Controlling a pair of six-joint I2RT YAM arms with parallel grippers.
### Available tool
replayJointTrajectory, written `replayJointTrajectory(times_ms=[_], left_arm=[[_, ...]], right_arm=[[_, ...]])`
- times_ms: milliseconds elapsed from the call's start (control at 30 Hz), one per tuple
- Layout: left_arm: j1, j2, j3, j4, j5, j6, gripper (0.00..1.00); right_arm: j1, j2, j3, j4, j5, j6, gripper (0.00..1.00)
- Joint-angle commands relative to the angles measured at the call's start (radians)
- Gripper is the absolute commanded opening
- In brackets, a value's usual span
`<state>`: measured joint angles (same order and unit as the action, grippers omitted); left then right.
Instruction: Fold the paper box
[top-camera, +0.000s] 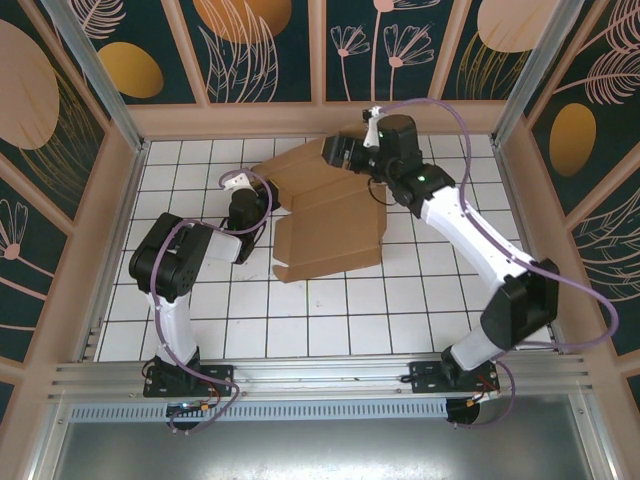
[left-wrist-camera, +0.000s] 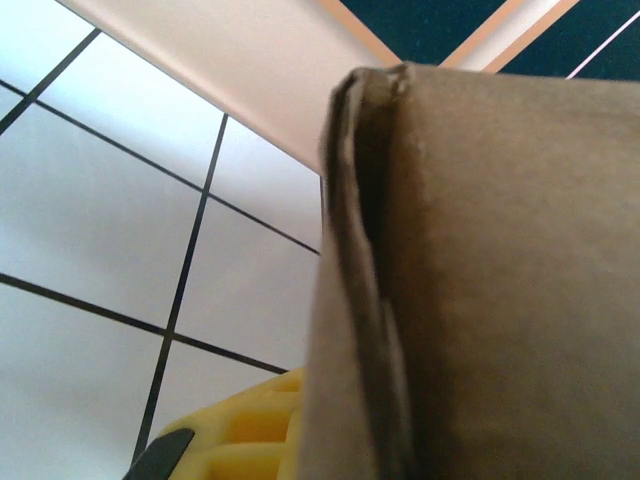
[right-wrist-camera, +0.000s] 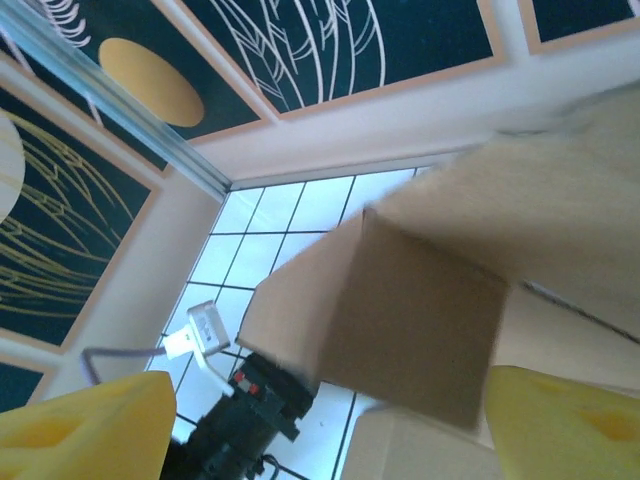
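Top view: paper box (top-camera: 330, 225) lies mostly flat on the white tiled table (top-camera: 400, 310), centre toward 12 o'clock. Its near panel is spread out at 6, its far panels are bunched and lifted at 12. Left gripper (top-camera: 262, 205) sits at the box's 9 o'clock edge, probably holding that side up off the table; can't tell from here whether it is clamped or loose. Right gripper (top-camera: 338, 152) is at the box's 12 o'clock end by a raised flap, likely there to tip it over along its crease. Back wall (top-camera: 320, 120) is just beyond at 12, so there is little room for the right wrist

Left wrist view: the box edge (left-wrist-camera: 500, 280) is at 3 o'clock, a doubled cardboard layer standing upright, very near the lens. One yellow pad (left-wrist-camera: 250, 435) at 6 is tucked against the cardboard. The other finger is hidden, but the grip is closed on the cardboard. Tiles at 9, wall base at 12

Right wrist view: yellow fingers (right-wrist-camera: 90, 430) at 7 and 5 o'clock are spread wide and hold nothing. The raised flap (right-wrist-camera: 400, 320) stands beyond them at centre, with blurred cardboard at 2. Left arm (right-wrist-camera: 245, 410) is at 7, just beside the flap, so there is a bump risk if the flap goes that way. Judged early to mid fold, with the walls not yet up
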<state>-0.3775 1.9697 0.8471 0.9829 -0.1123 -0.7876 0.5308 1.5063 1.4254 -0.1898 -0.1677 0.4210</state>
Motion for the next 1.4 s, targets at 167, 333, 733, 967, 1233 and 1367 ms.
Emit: replayJointTrajectory(times_ms=[167, 333, 733, 967, 1233, 1367], left_arm=[[0.002, -0.044, 0.051, -0.095, 0.079, 0.027, 0.00], [0.002, -0.032, 0.071, -0.072, 0.224, 0.054, 0.00], [0.002, -0.042, 0.112, -0.154, 0.264, 0.065, 0.00], [0.002, -0.034, 0.119, -0.167, 0.276, 0.074, 0.00], [0.002, -0.035, 0.137, -0.162, 0.298, 0.090, 0.00], [0.002, -0.041, 0.132, -0.158, 0.305, 0.098, 0.00]], right_arm=[[-0.133, -0.387, -0.235, 0.160, -0.034, -0.188, 0.83], [-0.372, -0.446, -0.328, 0.188, -0.211, -0.112, 0.82], [-0.473, -0.275, -0.341, 0.154, -0.662, -0.218, 0.55], [-0.348, -0.240, -0.357, 0.084, -0.610, -0.338, 0.47], [-0.228, -0.109, -0.236, -0.059, -0.323, -0.446, 0.46], [-0.179, -0.045, -0.180, -0.097, -0.237, -0.485, 0.45]])
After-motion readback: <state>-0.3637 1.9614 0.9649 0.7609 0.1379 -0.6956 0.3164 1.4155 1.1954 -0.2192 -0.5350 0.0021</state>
